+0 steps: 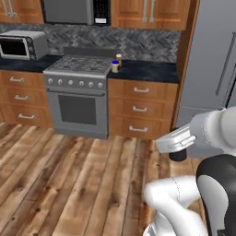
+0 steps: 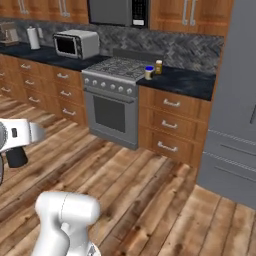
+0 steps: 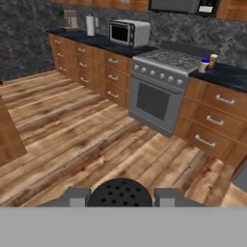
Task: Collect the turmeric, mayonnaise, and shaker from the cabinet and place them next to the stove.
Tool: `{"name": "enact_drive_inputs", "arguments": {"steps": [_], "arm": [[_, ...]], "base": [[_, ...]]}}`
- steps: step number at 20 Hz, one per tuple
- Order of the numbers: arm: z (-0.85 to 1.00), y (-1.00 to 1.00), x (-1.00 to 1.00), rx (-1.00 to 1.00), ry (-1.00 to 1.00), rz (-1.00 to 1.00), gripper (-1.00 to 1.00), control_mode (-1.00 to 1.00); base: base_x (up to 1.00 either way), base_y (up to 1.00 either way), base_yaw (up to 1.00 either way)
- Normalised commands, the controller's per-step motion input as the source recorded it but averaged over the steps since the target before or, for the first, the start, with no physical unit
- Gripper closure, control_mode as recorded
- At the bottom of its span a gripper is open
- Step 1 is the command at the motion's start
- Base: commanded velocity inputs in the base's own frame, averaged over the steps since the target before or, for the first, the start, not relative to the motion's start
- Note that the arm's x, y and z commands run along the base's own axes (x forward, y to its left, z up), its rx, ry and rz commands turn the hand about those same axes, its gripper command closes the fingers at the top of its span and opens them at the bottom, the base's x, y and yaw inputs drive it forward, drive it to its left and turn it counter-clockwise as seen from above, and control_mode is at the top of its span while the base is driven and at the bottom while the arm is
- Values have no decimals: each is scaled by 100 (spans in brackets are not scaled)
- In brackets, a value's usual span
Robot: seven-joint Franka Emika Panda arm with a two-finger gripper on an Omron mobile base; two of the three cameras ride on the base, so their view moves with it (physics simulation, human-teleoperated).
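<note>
My gripper (image 3: 120,198) is shut on the shaker (image 3: 120,193), whose dark perforated top sits between the two grey fingertips. The gripper (image 1: 177,146) hangs over the wooden floor, well back from the counters, with the dark shaker (image 1: 178,155) below the hand; from the other side the shaker (image 2: 16,157) shows at the far left. The mayonnaise (image 1: 115,66) and the turmeric (image 1: 119,60) stand upright on the dark counter just right of the stove (image 1: 78,92). Both jars, mayonnaise (image 2: 148,73) and turmeric (image 2: 159,66), also appear beside the stove (image 2: 112,97). The cabinet is in view.
A toaster oven (image 1: 20,45) sits on the counter left of the stove, with a microwave (image 1: 76,11) above the range. A tall grey fridge (image 1: 212,60) stands at the right. Wooden drawers (image 1: 140,108) line the counter front. A paper towel roll (image 2: 33,37) stands far left.
</note>
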Motion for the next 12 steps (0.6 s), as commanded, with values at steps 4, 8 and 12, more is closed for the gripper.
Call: {"name": "enact_drive_inputs", "arguments": {"steps": [4,8,12], "arm": [[0,0,0,0,0,0,100,100],[0,0,0,0,0,0,100,100],[0,0,0,0,0,0,100,100]], "base": [[100,54,-20],[100,64,-16],[100,76,-14]]}}
